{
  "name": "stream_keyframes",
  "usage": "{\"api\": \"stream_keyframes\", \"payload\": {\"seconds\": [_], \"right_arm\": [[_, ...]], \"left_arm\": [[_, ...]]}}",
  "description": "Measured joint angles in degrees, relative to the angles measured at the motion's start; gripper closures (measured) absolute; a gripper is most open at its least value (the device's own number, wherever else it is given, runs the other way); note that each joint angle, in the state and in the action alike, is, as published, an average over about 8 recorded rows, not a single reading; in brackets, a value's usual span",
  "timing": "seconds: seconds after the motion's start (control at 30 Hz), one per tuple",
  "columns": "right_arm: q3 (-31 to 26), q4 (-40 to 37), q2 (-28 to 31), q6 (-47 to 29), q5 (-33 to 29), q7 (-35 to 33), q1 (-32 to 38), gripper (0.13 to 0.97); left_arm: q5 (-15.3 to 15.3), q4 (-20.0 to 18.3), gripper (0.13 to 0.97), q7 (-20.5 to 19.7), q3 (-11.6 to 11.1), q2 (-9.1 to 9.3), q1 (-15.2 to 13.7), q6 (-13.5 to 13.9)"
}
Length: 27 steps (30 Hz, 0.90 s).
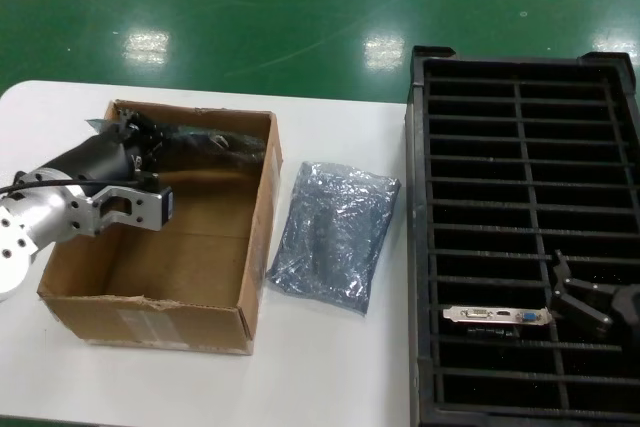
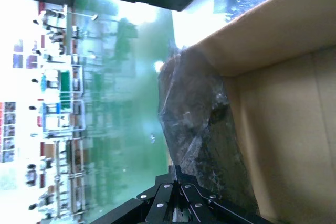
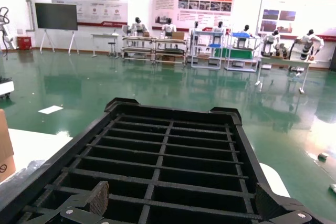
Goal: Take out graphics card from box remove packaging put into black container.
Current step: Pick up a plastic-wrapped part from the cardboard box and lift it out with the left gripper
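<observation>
My left claw [image 1: 140,137] gripped the packaging [image 1: 215,144] in the box [image 1: 258,237] | right claw [image 1: 580,297] stood wide over the black container [image 1: 415,247], graphics card [image 1: 497,316] slotted at its 9 o'clock.

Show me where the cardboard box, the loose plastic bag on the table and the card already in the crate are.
cardboard box [image 1: 150,319]: head view, near outer wall.
plastic bag [image 1: 335,237]: head view, middle of the crinkled bag.
card [image 1: 497,316]: head view, middle of its silver bracket, in a slot.
</observation>
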Motion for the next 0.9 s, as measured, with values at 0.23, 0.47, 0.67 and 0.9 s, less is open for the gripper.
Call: {"api": "stream_keyframes", "payload": {"seconds": [0.23,0.47,0.67,0.9], "right_arm": [[0.0,0.0,0.0,0.0,0.0,0.0,0.0,0.129],[0.0,0.0,0.0,0.0,0.0,0.0,0.0,0.129],[0.0,0.0,0.0,0.0,0.0,0.0,0.0,0.129],[0.0,0.0,0.0,0.0,0.0,0.0,0.0,0.129]], "left_arm": [[6.3,-13.2,0.957,-8.5,-4.3,-3.13,6.2,0.3],[10.8,-27.7,0.957,-15.7,-10.2,-5.76,13.7,2.0],[12.3,-38.5,0.957,-19.8,-14.7,-7.54,20.5,3.0],[11.7,-46.9,0.957,-21.0,-16.1,-8.56,27.6,2.7]]}}
